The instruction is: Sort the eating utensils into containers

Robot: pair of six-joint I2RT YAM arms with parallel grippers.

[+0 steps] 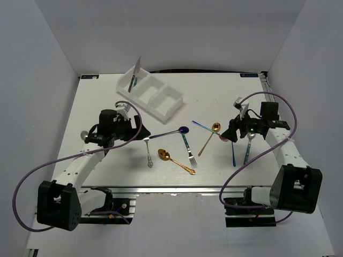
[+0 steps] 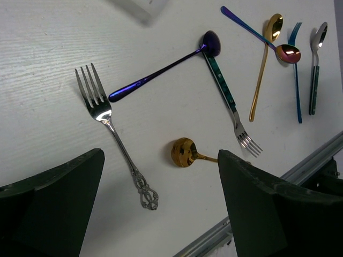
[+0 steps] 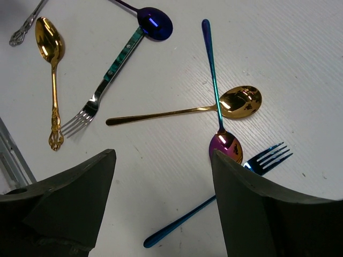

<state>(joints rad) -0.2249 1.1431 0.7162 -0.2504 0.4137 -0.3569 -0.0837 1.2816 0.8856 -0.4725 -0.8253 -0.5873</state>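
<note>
The worktop [image 1: 96,107] carries the tray [image 1: 143,104] at its far side, well apart from the loose utensils [image 1: 186,142] lying nearer me. Both pincers hang released and hold nothing. My left pincer [image 2: 161,155] is over the silver fork [image 2: 115,136] and my right pincer [image 3: 162,155] is by the rainbow spoon [image 3: 214,91]. That spoon crosses a gold spoon [image 3: 177,112], so I should pinch its handle above the crossing.

Top camera: high overhead, whole table [image 1: 214,101]. Wrist cameras: close, downward, sharing purple spoon [image 2: 161,69].
</note>
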